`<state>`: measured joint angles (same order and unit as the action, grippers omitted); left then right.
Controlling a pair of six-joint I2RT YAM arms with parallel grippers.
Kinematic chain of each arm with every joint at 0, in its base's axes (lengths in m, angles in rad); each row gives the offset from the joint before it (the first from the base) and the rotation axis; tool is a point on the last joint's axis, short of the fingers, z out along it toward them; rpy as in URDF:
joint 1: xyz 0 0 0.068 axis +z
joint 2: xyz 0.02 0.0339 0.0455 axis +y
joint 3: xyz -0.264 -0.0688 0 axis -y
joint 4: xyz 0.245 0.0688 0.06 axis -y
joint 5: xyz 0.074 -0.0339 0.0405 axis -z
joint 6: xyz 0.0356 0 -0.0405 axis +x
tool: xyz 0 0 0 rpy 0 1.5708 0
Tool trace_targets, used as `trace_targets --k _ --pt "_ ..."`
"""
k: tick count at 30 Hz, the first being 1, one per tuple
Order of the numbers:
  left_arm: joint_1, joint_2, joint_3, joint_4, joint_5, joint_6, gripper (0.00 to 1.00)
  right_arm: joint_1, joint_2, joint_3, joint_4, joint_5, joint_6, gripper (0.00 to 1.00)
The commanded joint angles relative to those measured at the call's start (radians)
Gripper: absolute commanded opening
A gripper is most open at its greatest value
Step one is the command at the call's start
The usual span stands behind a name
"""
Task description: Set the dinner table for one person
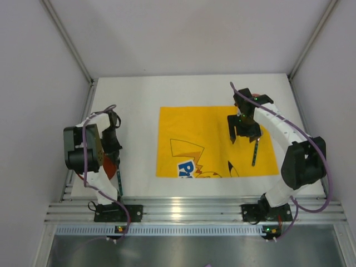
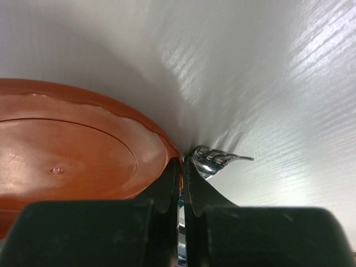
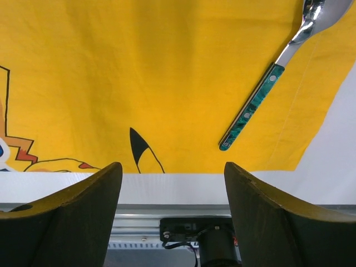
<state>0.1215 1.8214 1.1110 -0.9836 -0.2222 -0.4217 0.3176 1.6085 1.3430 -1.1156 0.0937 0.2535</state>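
Observation:
The white dinner table carries a yellow placemat with a cartoon print. My right gripper hovers open and empty over the mat's right part. In the right wrist view its jaws stand wide apart above the mat's near edge. A spoon with a teal handle lies on the mat to its right, also seen in the right wrist view. My left gripper is low at the table's left side, shut on a fork whose tines stick out past the fingertips. An orange plate lies just left of it.
The fork's green handle runs toward the near edge beside the plate, which is mostly under the left arm. Grey walls close in on the left, right and back. An aluminium rail with both arm bases runs along the front.

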Motion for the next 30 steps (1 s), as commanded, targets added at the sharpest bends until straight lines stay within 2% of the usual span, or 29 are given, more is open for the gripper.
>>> trace_targets --k 1,9,15,18,23,24,26,30 --pt "0.003 0.111 0.034 0.203 0.075 -0.052 0.00 -0.006 0.011 0.050 -0.003 -0.018 -0.013 0.74" --pt "-0.042 0.254 0.304 0.206 0.177 -0.149 0.00 -0.008 0.016 0.056 0.002 -0.011 -0.014 0.74" --pt "-0.144 0.381 0.459 0.215 0.267 -0.288 0.00 -0.011 0.014 0.051 0.011 -0.005 -0.017 0.74" --pt "-0.206 0.459 0.651 0.185 0.254 -0.301 0.00 -0.015 0.010 0.050 0.014 -0.005 -0.017 0.74" --pt "-0.247 0.559 0.947 0.064 0.242 -0.261 0.00 -0.017 -0.010 0.047 0.020 -0.011 -0.017 0.73" --pt "-0.262 0.567 1.033 0.045 0.232 -0.249 0.00 -0.017 -0.015 0.050 0.022 -0.017 -0.017 0.73" --pt "-0.272 0.555 1.084 0.002 0.231 -0.238 0.00 -0.018 -0.033 0.053 0.023 -0.035 -0.016 0.73" --pt "-0.313 0.393 1.006 -0.001 0.185 -0.242 0.00 -0.017 -0.068 0.058 0.023 -0.054 -0.005 0.73"
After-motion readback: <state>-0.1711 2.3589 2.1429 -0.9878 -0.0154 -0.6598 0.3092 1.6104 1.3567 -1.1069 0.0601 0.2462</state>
